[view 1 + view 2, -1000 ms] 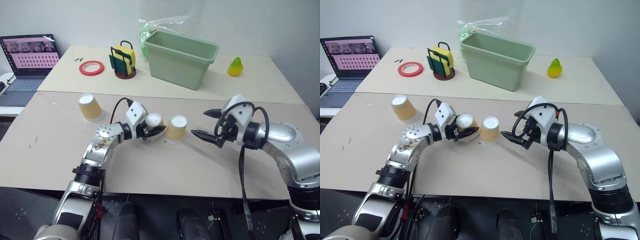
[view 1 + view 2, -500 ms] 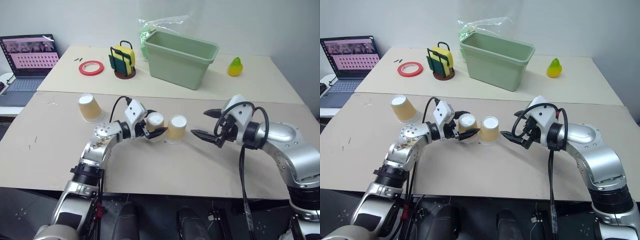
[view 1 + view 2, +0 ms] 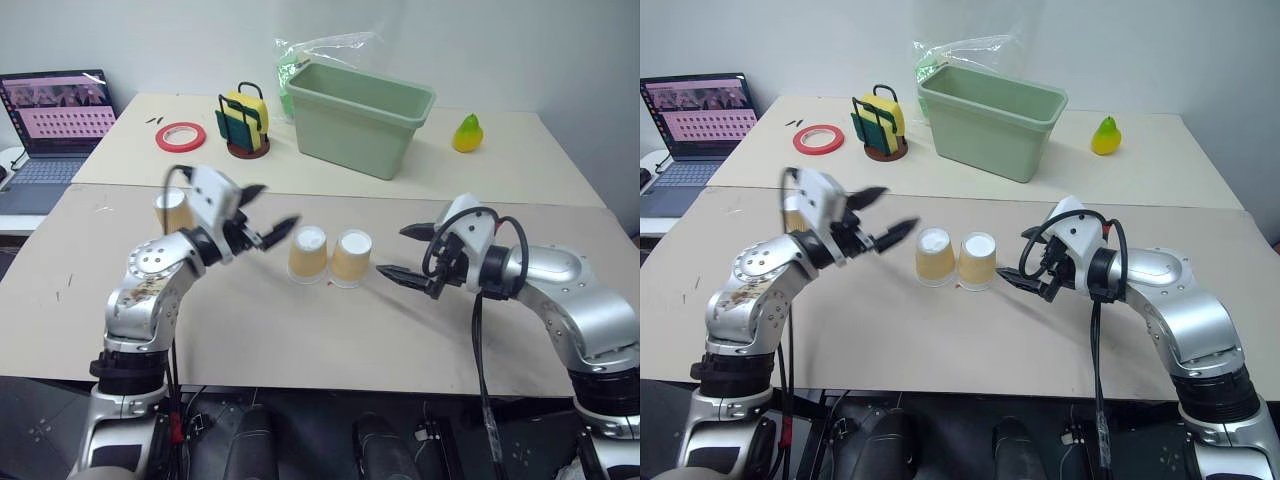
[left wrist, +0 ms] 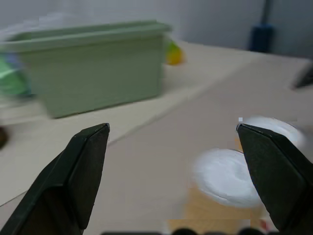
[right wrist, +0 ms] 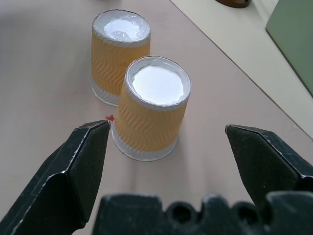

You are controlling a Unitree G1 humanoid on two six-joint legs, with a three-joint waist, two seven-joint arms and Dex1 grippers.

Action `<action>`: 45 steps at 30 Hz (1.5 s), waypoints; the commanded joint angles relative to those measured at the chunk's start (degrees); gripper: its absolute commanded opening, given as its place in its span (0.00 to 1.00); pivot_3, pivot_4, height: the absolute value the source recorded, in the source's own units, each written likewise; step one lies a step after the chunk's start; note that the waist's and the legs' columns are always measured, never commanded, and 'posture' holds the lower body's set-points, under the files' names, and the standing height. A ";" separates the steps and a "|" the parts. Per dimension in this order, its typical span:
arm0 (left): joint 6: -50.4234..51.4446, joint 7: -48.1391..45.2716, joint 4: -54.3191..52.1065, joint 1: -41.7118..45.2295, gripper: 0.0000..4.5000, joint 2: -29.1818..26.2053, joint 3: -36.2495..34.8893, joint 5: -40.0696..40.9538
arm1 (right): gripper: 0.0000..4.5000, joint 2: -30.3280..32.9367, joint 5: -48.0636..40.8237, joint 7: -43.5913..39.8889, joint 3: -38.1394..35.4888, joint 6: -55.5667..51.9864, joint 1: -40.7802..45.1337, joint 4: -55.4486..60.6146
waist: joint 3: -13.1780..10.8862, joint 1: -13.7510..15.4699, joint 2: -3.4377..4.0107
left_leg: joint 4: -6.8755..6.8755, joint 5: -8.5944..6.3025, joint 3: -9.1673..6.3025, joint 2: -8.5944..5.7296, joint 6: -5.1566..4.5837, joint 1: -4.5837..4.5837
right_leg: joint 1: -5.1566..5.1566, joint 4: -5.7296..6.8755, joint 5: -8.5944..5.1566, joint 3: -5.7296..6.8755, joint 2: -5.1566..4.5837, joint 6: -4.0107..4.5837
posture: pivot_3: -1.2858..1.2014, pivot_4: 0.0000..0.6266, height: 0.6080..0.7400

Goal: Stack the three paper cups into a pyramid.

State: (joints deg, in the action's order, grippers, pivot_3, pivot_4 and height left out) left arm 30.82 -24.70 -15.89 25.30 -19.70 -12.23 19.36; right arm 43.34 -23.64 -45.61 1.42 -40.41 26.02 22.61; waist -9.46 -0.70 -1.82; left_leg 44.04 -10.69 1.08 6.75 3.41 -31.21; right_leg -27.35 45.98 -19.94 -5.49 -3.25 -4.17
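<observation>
paper cups: tan, zigzag ribbing, white bases | bin: pale green | tape roll: red | pear: yellow

A green bin sits on the far table, with a crumpled clear plastic bag behind it by the wall. Near the bin on its left stands a small black rack holding yellow and green sponges (upright, on a round brown base). Further left lies a red tape roll, flat, with two small dark bits just beyond it. A yellow pear rests well to the bin's right. At the far left an open laptop shows a pinkish screen. The near table is plain tan board.
</observation>
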 commanded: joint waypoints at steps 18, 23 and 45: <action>-6.88 9.63 6.91 -12.17 0.99 -5.79 -10.40 -4.75 | 1.00 -0.32 1.22 -3.15 0.54 3.74 2.29 -3.49 | -0.02 0.44 -0.01 | -0.04 0.00 -0.05 -0.02 0.01 0.08 | 0.04 -0.01 0.00 0.07 0.00 0.04 | 0.52 0.24 0.36; -9.12 6.73 12.66 -9.66 0.99 -7.85 -9.72 -4.96 | 1.00 0.82 0.35 -3.30 -0.98 2.86 0.14 -1.36 | -0.02 0.73 -0.01 | -0.06 0.00 -0.04 -0.03 0.02 0.06 | 0.03 -0.05 0.00 0.07 -0.01 0.04 | 0.52 0.24 0.36; -12.71 -1.43 34.41 9.84 0.99 -12.73 -4.08 -4.71 | 1.00 1.69 -0.46 -1.14 -2.96 1.69 -2.85 0.74 | -0.02 0.86 -0.02 | -0.07 0.01 -0.05 -0.03 0.01 0.02 | -0.01 -0.05 0.01 0.09 0.01 0.02 | 0.52 0.24 0.36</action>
State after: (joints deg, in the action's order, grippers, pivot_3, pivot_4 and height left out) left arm 19.38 -25.86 18.87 33.49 -31.44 -16.46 15.06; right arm 44.25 -23.63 -47.25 0.82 -38.69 23.20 20.96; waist -9.48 0.17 -1.84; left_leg 43.98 -10.68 1.03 6.72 3.42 -31.19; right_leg -27.35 45.92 -19.93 -5.40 -3.24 -4.16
